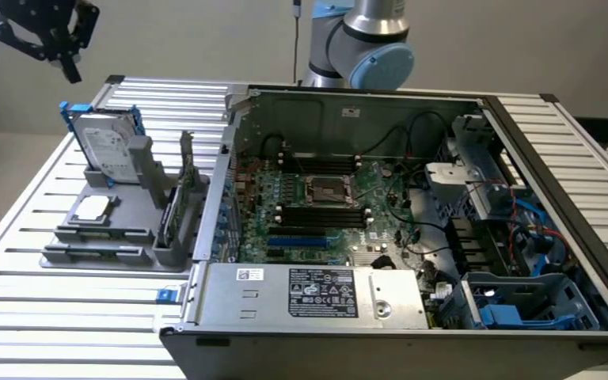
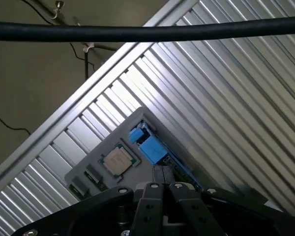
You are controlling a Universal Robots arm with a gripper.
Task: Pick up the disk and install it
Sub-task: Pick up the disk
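The disk (image 1: 107,145), a silver-grey drive with a white label in a blue carrier, stands on edge in a grey holder (image 1: 98,237) on the slatted table at the exterior view's left. My black gripper (image 1: 69,66) hangs high above it, well apart, holding nothing. In the wrist view the blue top of the disk (image 2: 150,145) lies just beyond my gripper (image 2: 162,178), whose two fingers (image 2: 156,176) are pressed together, shut.
A small square silver chip (image 1: 92,208) (image 2: 118,161) rests in the same holder. The open computer case (image 1: 484,107) fills the exterior view's middle and right, with a motherboard (image 1: 320,202), a grey power-supply box (image 1: 315,294) and a blue drive bay (image 1: 521,305). A black cable (image 2: 147,32) crosses the wrist view.
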